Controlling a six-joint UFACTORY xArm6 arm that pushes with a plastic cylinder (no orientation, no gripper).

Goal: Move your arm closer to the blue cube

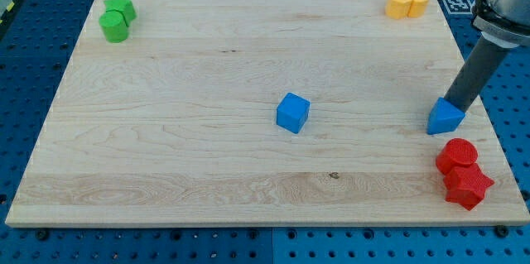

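Blue cube: sits near the middle of the wooden board, a little toward the view's right and bottom of centre, one corner turned toward the view's bottom, nothing touching it.
My tip: well to the view's right of the blue cube, near the board's right edge; the dark rod slants up from it toward the view's top right.
Jaws: I have none, only this rod, so there is nothing to open, close or hold.
Blue triangular block: to the view's right of the blue cube, at about the same height in the view, right against my tip on its lower side.
Red blocks: below and to the right of the blue cube, by the board's bottom right corner; a rounded one touches a star-like one under it.
Yellow blocks: a touching pair up and to the right of the blue cube, at the top edge.
Green blocks: a touching pair far up and to the left of the blue cube, in the top left corner.
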